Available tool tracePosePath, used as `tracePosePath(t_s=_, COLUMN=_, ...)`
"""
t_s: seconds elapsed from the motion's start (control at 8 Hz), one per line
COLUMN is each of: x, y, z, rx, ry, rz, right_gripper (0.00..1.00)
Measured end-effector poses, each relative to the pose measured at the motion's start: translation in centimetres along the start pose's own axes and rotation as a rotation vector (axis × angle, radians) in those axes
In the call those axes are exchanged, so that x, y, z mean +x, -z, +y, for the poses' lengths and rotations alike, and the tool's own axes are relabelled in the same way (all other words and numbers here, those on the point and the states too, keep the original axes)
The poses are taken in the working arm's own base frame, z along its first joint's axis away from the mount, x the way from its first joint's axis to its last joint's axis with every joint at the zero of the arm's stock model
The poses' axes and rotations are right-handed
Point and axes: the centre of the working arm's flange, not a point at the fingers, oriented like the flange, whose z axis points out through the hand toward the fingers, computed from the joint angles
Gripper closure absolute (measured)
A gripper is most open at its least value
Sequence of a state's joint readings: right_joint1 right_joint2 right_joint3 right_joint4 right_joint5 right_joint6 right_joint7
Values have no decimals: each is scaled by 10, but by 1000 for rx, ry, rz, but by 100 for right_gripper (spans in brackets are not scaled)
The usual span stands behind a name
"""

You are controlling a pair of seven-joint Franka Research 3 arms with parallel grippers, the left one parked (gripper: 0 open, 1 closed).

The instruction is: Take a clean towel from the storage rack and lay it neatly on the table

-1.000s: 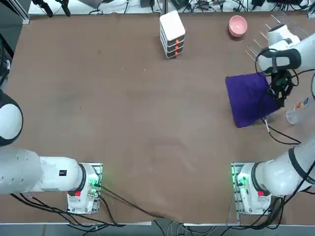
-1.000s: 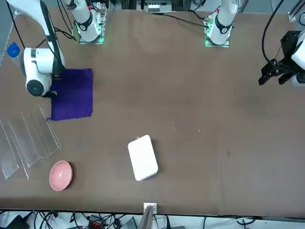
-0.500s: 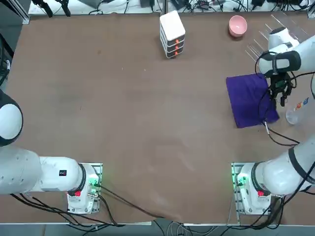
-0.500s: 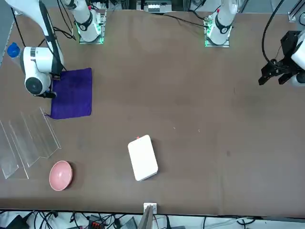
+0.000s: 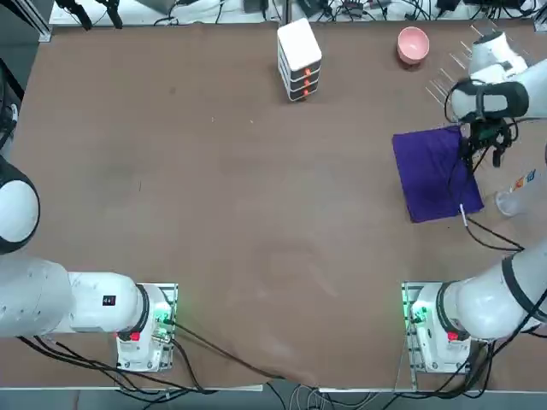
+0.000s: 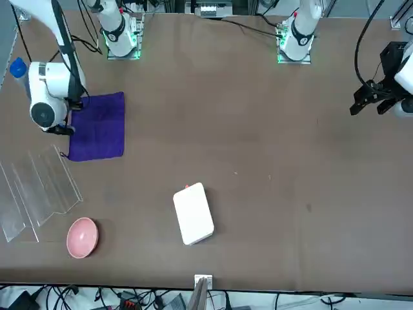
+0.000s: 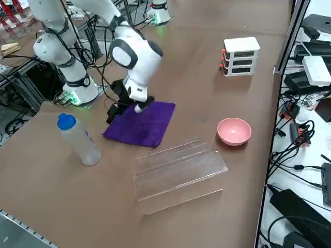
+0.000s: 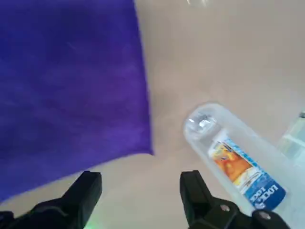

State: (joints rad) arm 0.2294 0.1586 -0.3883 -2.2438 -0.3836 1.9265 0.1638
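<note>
The dark purple-blue towel (image 5: 436, 173) lies flat on the brown table (image 5: 256, 188) at its right side, also seen in the front view as the towel (image 6: 97, 126) and in the side view as the towel (image 7: 140, 123). My right gripper (image 5: 484, 154) hovers just above the towel's right edge, open, with nothing between its fingers. In the wrist view the right gripper (image 8: 140, 191) stands over bare table beside the towel's (image 8: 66, 86) corner. The see-through storage rack (image 7: 178, 173) stands just beyond the towel, with no cloth in it.
A clear water bottle (image 7: 80, 139) with a blue cap stands upright close to the gripper's right. A pink bowl (image 5: 413, 44) sits beside the rack, and a white stacked box (image 5: 299, 47) stands at the far middle edge.
My right gripper has opened and let go of the towel's edge, then risen and drifted toward the far side. The towel now lies flat and still.
</note>
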Motion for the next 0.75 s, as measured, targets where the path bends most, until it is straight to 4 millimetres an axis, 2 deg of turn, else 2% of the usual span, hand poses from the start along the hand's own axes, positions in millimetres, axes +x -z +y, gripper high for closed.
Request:
tracePosePath(t_s=0.38, x=-10, y=165, z=-11, rx=200, ry=-40, rz=131, right_gripper=0)
tracePosePath(t_s=0.5, x=-17, y=202, z=-7, rx=238, ry=-34, rz=147, right_gripper=0)
tracePosePath(t_s=0.75, x=-31, y=255, z=10, rx=284, ry=19, rz=219, right_gripper=0)
